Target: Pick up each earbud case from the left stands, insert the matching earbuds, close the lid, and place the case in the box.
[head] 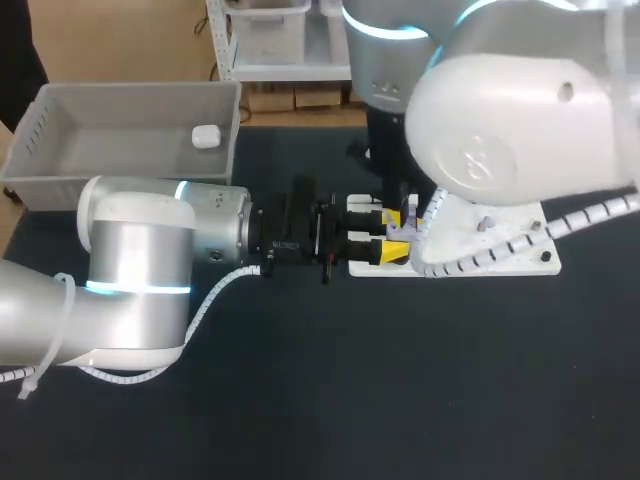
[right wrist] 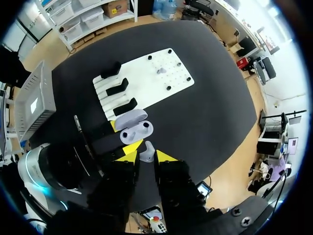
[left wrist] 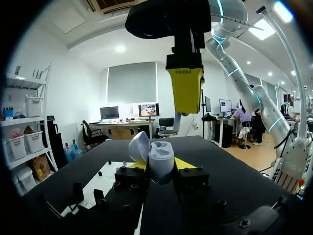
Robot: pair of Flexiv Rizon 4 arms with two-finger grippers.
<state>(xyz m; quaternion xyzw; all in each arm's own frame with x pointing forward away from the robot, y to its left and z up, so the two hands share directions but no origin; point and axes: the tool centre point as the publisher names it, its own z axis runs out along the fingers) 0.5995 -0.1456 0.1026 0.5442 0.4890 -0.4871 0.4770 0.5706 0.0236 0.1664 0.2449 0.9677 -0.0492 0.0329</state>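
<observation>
My left gripper (left wrist: pixel 160 165) is shut on a white earbud case (left wrist: pixel 160 159), held upright with its lid (left wrist: pixel 138 147) swung open. In the right wrist view the open case (right wrist: pixel 137 131) shows two dark earbud sockets and sits just under my right gripper (right wrist: pixel 146 154). That gripper is shut on a small white earbud (right wrist: pixel 146 152) directly above the case. From the left wrist view, one of the right gripper's yellow fingers (left wrist: pixel 186 88) hangs straight over the case. In the head view both grippers, left (head: pixel 397 250) and right (head: pixel 410 215), meet at the left end of the white stand plate (head: pixel 500 255).
The white plate (right wrist: pixel 151 78) carries three black stands (right wrist: pixel 117 88) at its left end, with small pegs further out. A grey box (head: pixel 120 130) stands at the back left with one closed white case (head: pixel 205 137) inside. The dark mat (head: pixel 400 380) covers the table.
</observation>
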